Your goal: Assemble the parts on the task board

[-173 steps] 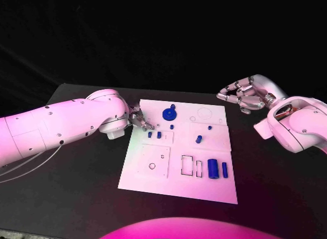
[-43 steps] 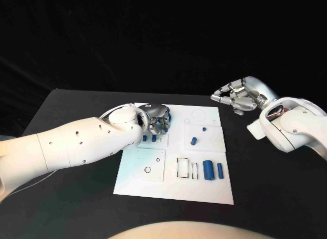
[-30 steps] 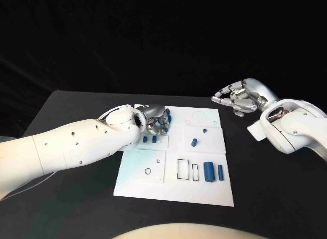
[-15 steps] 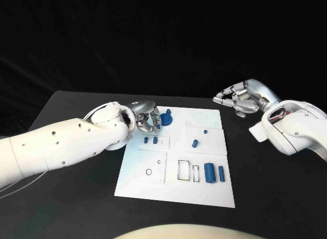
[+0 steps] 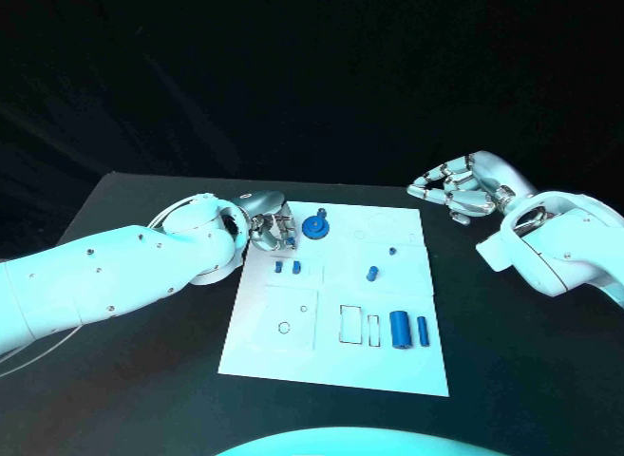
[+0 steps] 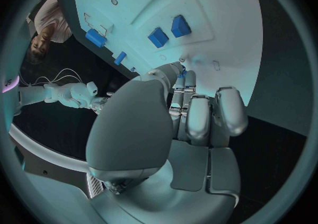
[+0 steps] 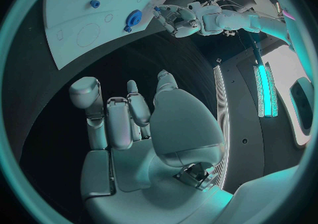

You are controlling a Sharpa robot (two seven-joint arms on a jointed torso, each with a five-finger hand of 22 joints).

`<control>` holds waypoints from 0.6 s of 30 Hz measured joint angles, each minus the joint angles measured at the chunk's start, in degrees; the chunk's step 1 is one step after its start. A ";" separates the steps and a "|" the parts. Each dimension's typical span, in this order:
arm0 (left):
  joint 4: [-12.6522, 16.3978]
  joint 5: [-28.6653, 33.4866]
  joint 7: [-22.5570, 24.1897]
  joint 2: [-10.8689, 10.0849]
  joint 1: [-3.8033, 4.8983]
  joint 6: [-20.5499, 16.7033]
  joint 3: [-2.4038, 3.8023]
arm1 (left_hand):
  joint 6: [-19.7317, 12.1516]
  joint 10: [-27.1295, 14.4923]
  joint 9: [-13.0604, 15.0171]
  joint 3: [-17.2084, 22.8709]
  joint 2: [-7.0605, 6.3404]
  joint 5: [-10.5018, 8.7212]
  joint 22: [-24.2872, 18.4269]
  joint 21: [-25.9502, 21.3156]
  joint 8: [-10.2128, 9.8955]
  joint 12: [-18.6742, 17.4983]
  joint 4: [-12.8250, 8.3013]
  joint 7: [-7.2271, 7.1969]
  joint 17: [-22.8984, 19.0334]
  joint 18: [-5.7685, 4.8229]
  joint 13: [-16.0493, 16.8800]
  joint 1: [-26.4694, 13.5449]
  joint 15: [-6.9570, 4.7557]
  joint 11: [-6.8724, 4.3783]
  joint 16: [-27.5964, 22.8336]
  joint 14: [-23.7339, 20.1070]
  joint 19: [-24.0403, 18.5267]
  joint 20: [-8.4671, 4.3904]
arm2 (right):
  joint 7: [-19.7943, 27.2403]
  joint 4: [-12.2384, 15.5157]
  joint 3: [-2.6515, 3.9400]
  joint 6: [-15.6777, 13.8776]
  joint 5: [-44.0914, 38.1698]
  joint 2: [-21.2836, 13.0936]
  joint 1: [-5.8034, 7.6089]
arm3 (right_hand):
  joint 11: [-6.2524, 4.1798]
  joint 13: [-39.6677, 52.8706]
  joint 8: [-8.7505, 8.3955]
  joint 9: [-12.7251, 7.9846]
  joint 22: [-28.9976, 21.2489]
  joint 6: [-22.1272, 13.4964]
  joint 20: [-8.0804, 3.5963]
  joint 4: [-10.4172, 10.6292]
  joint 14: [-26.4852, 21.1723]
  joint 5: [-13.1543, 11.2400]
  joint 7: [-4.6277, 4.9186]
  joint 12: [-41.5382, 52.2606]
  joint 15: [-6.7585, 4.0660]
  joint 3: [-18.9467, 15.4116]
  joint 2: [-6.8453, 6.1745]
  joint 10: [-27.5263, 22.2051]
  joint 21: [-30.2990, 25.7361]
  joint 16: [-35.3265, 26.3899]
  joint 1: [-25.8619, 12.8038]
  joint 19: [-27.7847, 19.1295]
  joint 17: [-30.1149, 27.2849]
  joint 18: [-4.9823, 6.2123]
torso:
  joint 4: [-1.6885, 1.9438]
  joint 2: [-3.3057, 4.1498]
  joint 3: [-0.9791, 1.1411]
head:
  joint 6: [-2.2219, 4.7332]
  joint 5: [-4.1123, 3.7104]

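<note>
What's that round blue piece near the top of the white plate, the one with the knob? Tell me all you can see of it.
The round blue piece looks like a small plastic disc with a short knob rising from it, glossy and solid blue. It sits on the task board near its far edge, beside a faintly outlined circle. The left hand is close alongside it; whether the fingers touch it cannot be told.

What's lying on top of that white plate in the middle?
On the task board lie small blue parts: a round gear-like part, two small blocks, two cylinders. The left hand covers its far-left corner.

Task board (image 5: 342,323) matt white; parts (image 5: 399,330) blue plastic; hands (image 5: 456,190) glossy metal.
</note>
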 measured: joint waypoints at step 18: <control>-1.34 0.45 -0.47 1.25 -0.07 1.33 -0.16 | -0.01 -0.02 -0.02 0.00 0.00 0.00 0.06 0.00 0.00 0.00 0.00 0.00 -0.14 0.02 0.00 0.00 0.00 0.02 0.00 0.00 0.00 0.00 | -0.01 0.06 0.00 0.00 0.00 0.09 -0.02 | 0.00 -0.01 0.00 -0.01 -0.01 0.00 0.00 0.16 0.00 0.00 0.00 0.00 0.00 -0.16 0.00 0.00 0.00 0.00 0.00 0.00 -0.01 0.00 | -0.02 0.02 0.01 | -0.12 -0.09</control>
